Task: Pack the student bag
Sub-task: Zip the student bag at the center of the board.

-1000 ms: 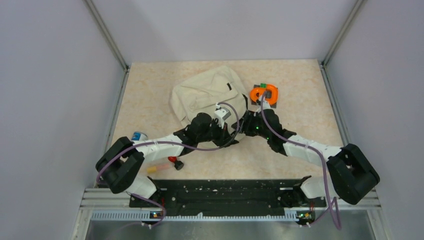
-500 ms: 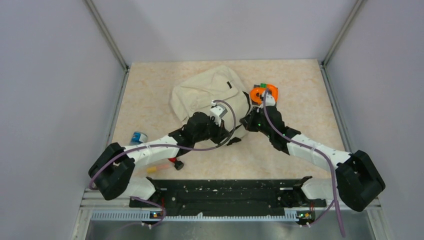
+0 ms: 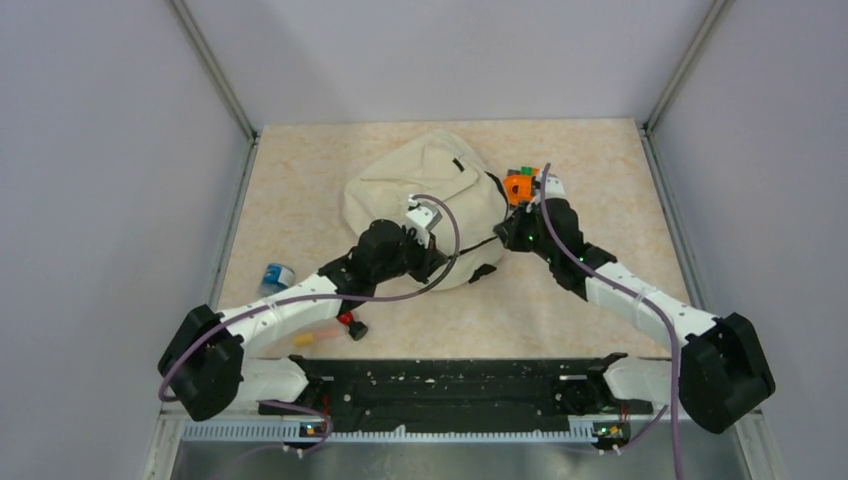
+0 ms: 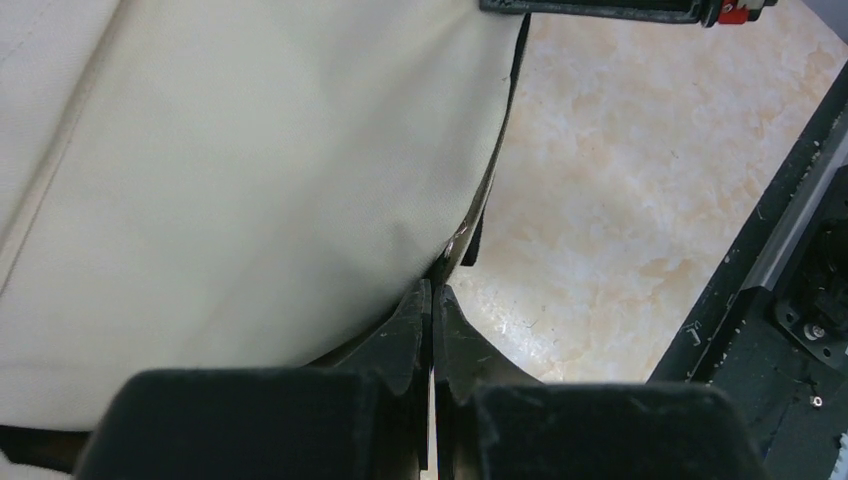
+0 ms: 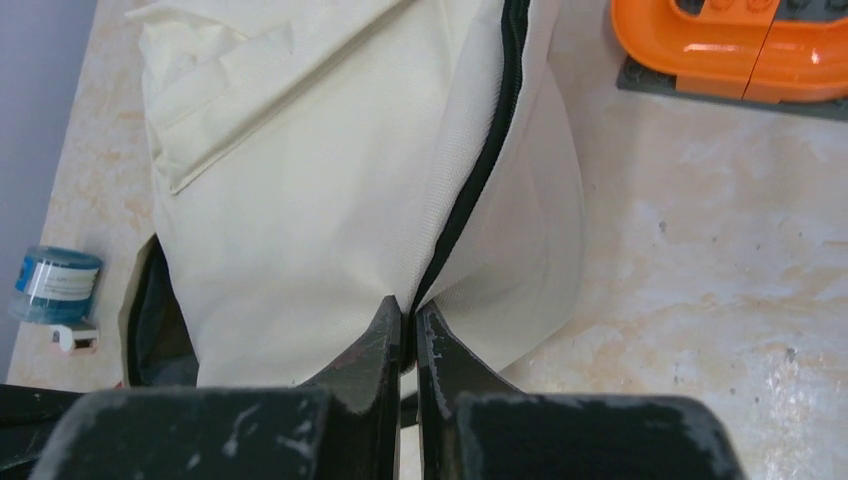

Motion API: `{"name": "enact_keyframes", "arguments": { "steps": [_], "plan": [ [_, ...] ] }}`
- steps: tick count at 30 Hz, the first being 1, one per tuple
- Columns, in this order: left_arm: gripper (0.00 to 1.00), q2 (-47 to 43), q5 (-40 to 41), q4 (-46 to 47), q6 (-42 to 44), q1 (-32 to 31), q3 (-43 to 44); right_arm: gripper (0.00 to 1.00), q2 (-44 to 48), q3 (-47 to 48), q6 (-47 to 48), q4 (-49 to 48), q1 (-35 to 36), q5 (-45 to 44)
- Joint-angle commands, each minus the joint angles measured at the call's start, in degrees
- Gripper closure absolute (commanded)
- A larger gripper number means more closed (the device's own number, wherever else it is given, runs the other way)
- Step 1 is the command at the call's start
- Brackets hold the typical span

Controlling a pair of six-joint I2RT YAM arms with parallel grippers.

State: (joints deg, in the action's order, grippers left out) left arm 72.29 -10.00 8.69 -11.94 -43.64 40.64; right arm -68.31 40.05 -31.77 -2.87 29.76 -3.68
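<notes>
- reaching farther than a second ago, we see both arms stretched toward the student bag (image 3: pixel 420 190), centre of the table (image 3: pixel 620 190), now puffed taller.
- right gripper (image 5: pixel 408 315) has snapped from half-open to pinched on the bag's black zipper seam.
- left gripper (image 4: pixel 432 300) stays clamped on the bag's lower hem.
- blue-labelled jar (image 5: pixel 55 285): print too small to read.
</notes>
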Motion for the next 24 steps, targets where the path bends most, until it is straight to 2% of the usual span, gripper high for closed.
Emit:
{"name": "enact_keyframes", "arguments": {
  "steps": [1,13,19,23,24],
  "plan": [
    [1.0,-2.95,2.9,-7.67,3.21,2.14,1.24,1.0,0.26,5.52,5.33,-1.91,-3.98,-8.05],
    [1.0,-6.06,0.22,-18.32,7.46,4.69,3.83,1.0,-6.03,9.49,9.44,-2.18,-6.8,-10.9],
    [1.0,-5.97,-2.03,-18.82,7.01,4.7,3.68,1.0,-10.15,12.42,11.46,-5.03,-8.35,-11.72],
    [1.0,-4.36,-3.25,-16.88,6.46,4.79,4.42,1.0,-11.55,16.57,13.18,-4.01,-8.75,-7.83],
    [1.0,-3.97,-3.92,-15.44,6.04,4.79,4.56,0.93,-11.27,16.8,13.26,-3.72,-8.75,-6.57]
  ]
}}
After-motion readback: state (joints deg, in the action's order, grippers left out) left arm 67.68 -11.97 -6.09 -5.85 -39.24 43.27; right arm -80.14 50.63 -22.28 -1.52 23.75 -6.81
